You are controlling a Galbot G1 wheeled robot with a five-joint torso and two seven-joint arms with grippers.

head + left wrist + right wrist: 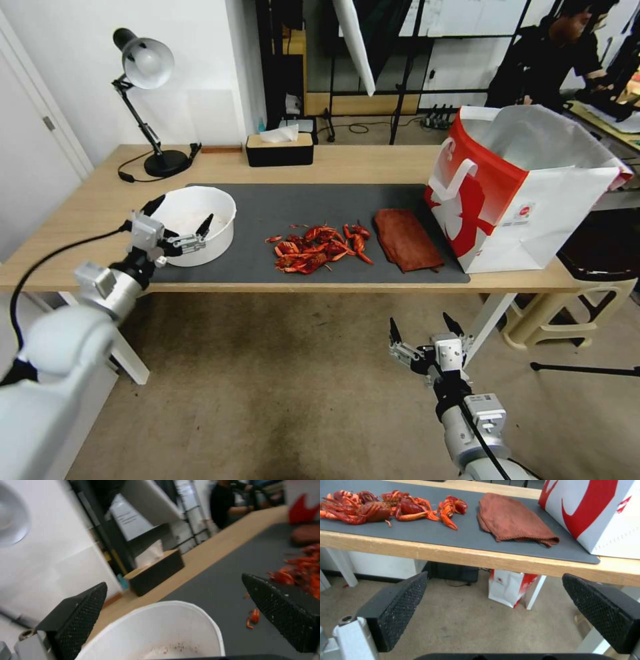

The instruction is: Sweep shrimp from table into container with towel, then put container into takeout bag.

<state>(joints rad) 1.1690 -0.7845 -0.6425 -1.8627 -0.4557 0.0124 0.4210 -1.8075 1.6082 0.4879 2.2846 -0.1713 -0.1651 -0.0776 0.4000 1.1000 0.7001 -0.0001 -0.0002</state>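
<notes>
The table (373,163) carries a dark grey mat (280,203) across most of its top. At the mat's right end stands the takeout bag (527,193), upright with its mouth open, red front facing the middle. The container (197,223) sits on the mat's left end, with faint reddish specks on its inner floor. The towel (407,240) lies flat just beside the bag, and the shrimp (320,248) lie piled at the mat's centre, near the towel's left edge. The left gripper (179,224) hovers at the container's near rim, its 2 fingers spread apart and grasping nothing. The right gripper (425,328) hovers in front of the table's front edge, over the floor, fingers likewise released.
</notes>
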